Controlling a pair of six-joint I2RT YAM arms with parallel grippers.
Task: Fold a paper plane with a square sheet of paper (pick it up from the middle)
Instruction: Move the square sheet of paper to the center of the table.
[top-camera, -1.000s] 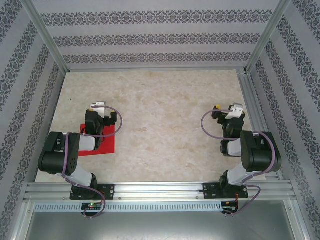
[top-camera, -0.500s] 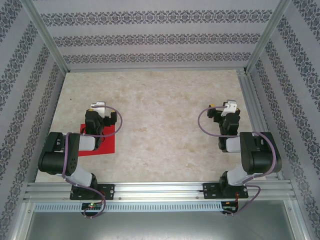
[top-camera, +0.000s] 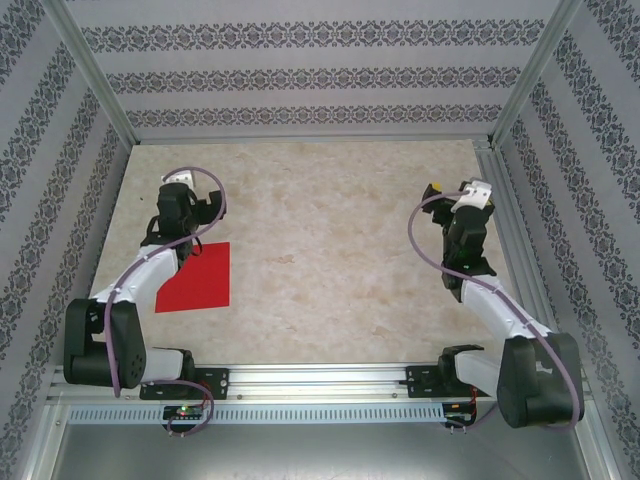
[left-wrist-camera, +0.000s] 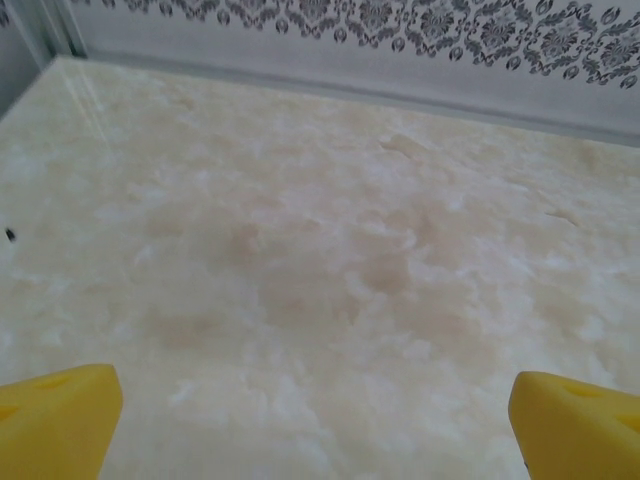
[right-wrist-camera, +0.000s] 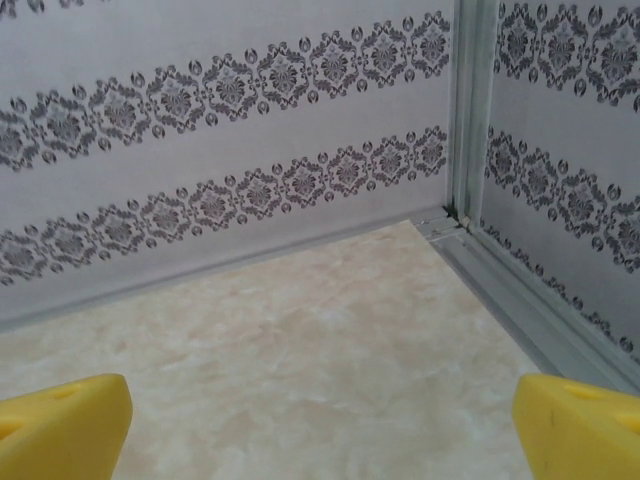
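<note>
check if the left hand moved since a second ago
Yes. The left hand went toward the far wall and now sits beyond the red paper's far edge.

square sheet of paper (top-camera: 200, 285): thin matt paper | table (top-camera: 330, 220): smooth, faintly glossy marble-look | rail (top-camera: 320, 379): brushed metal
</note>
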